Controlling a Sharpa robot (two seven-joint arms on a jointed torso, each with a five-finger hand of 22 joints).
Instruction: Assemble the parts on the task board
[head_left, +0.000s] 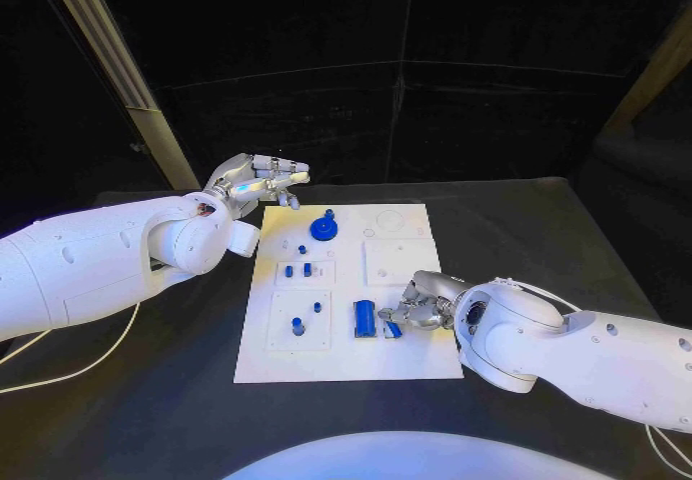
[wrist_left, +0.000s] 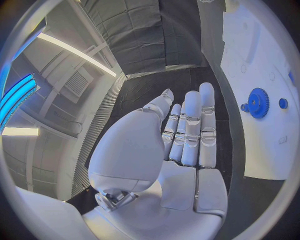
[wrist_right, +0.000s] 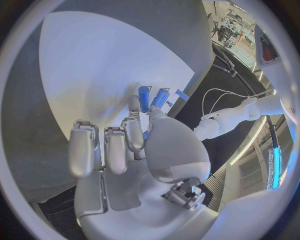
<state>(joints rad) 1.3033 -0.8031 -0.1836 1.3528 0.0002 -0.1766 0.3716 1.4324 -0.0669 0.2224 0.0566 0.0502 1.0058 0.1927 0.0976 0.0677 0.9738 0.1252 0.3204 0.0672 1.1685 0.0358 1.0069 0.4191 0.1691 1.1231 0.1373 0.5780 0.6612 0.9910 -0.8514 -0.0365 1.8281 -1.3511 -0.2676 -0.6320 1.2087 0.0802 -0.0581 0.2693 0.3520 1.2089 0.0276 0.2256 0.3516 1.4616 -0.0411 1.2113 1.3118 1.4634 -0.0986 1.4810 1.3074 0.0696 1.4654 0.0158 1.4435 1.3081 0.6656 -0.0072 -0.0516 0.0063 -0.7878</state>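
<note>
Right hand (head_left: 411, 308) sits low over the near-right part of the task board (head_left: 339, 365), fingers curled down at the edge of a small blue part (head_left: 392, 328). Right wrist view puts a fingertip (wrist_right: 135, 104) right against the blue pieces, but I can't tell whether it's actually pinching the part or only touching it.

Key relation: a blue cylinder (head_left: 365, 318) lies flat just beside that hand, on the side toward the board's middle, its long axis running near-to-far along the board. Right hand is clearly the nearer one; anything in this cluster is its job.

Left hand (head_left: 263, 180) is up off the worktop (head_left: 173, 400) past the board's far-left corner, fingers straight and apart, nothing in it.

Board contents:
- blue gear (head_left: 325, 229) sits flat in the far section, with a small peg (head_left: 330, 213) just beyond it; left wrist view shows it close to the left hand.
- two short blue pins (head_left: 297, 270) stand in the middle-left panel.
- two blue pegs stand in the near-left panel.

My read: mid-task, with the cylinder and the small part beside it still loose.
</note>
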